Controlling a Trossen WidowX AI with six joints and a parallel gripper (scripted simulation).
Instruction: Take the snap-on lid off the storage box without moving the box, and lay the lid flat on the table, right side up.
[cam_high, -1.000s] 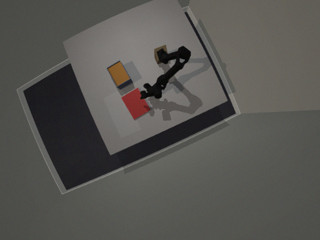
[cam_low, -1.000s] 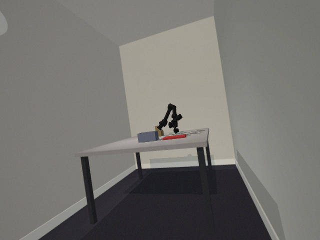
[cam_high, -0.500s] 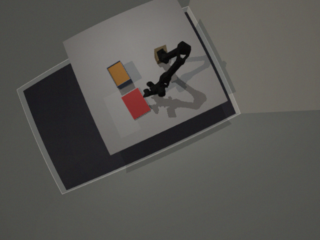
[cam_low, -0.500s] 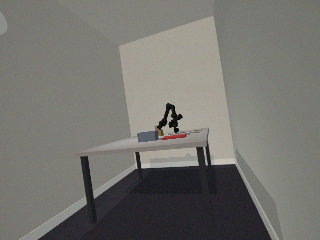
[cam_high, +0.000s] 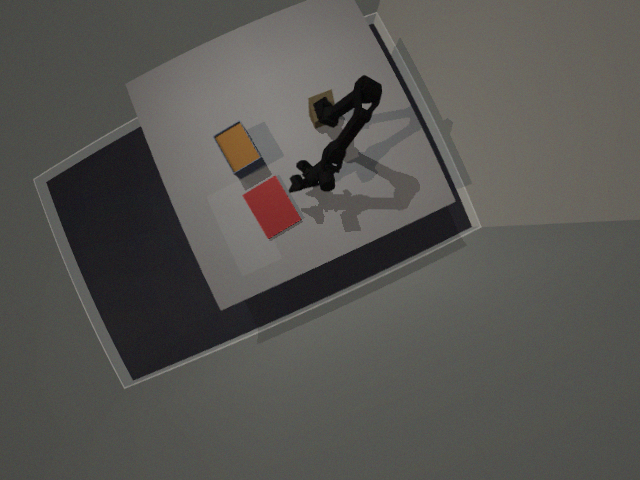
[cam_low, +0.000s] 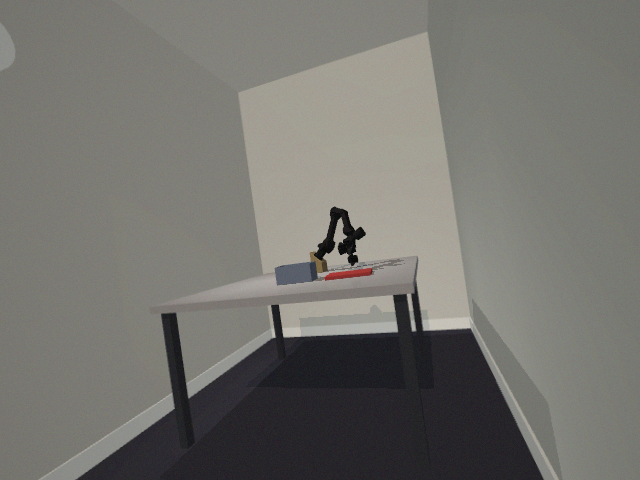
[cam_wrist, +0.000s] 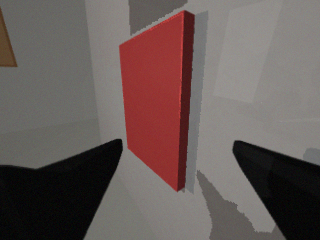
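Note:
The red lid (cam_high: 272, 207) (cam_low: 348, 274) (cam_wrist: 152, 100) lies flat on the table, its plain, smooth face up; no hollow side shows. The blue-grey storage box (cam_high: 249, 168) (cam_low: 295, 273) stands beside it with its lid off. An orange surface (cam_high: 237, 147) (cam_wrist: 6, 45) shows within the box's rim. My gripper (cam_high: 295, 177) (cam_low: 347, 255) (cam_wrist: 177, 145) is open and empty, its fingers wide apart. It hangs above the table by the lid's edge nearest the arm, clear of the lid. The lid's underside is hidden.
A tan block (cam_high: 313, 116) (cam_low: 321, 264) stands at the arm's base. The box is close to one end of the lid, with a narrow gap between them. The table's edge (cam_high: 178, 206) runs beyond the box and lid on the side away from the arm.

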